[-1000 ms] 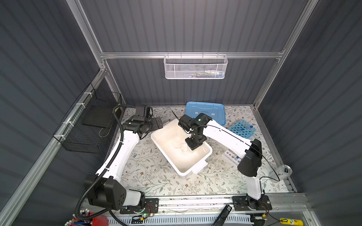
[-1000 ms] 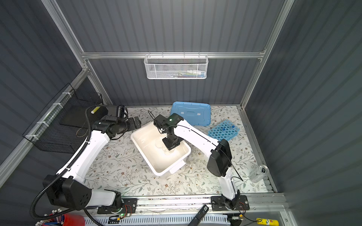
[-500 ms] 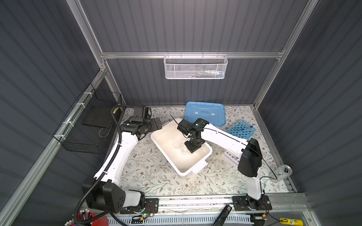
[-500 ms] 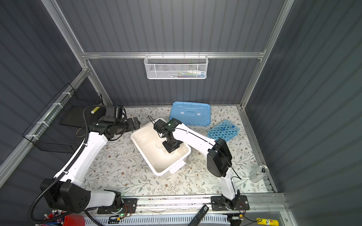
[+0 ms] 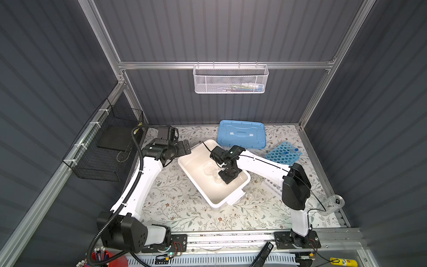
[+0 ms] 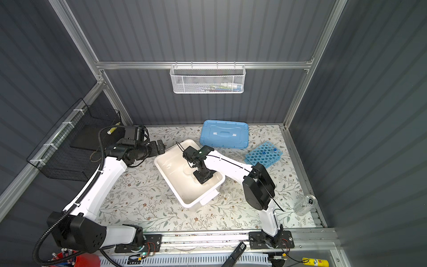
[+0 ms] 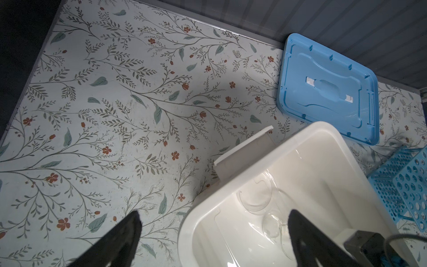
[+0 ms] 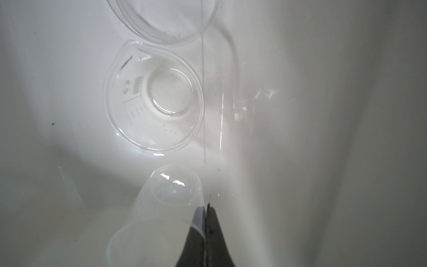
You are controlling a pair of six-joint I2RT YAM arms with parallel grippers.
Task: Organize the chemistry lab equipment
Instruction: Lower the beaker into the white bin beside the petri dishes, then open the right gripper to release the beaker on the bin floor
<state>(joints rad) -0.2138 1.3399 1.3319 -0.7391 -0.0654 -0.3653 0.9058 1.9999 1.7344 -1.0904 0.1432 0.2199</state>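
In both top views the bin [image 5: 203,188] [image 6: 178,185] sits askew at the centre of the frame on the flowered surface [image 5: 184,215], with its lid [image 5: 241,134] off and lying flat just above it, near the back wall.

The right claw [image 5: 227,179] [image 6: 203,179] reaches down into the bin. In the right wrist view this claw [image 8: 205,222] is pinched nearly closed on the rim of a plain beaker [image 8: 161,208], 1 finger showing grey through the clear wall and the other outside it. That beaker is tilted, with its base toward the middle of the frame. Just above it a marked beaker [image 8: 153,97] stands upright on the bin floor, and a dish [image 8: 166,18] lies at the top edge, touching or nearly touching the marked beaker's rim.

The left claw [image 5: 184,148] [image 6: 160,148] hangs at the bin's upper-left corner, spread wide and holding nothing. In the left wrist view its 2 dark fingers [image 7: 124,240] stand far apart at the bottom of the frame, 1 over the surface and 1 over the bin.

The blue rack [image 5: 283,153] [image 6: 263,154] stands right of the bin, below the lid's right end, with 2 blue caps [image 5: 285,152] showing in its holes. The white rack [image 5: 273,186] lies lower, at the right of the bin, partly hidden by the right arm.
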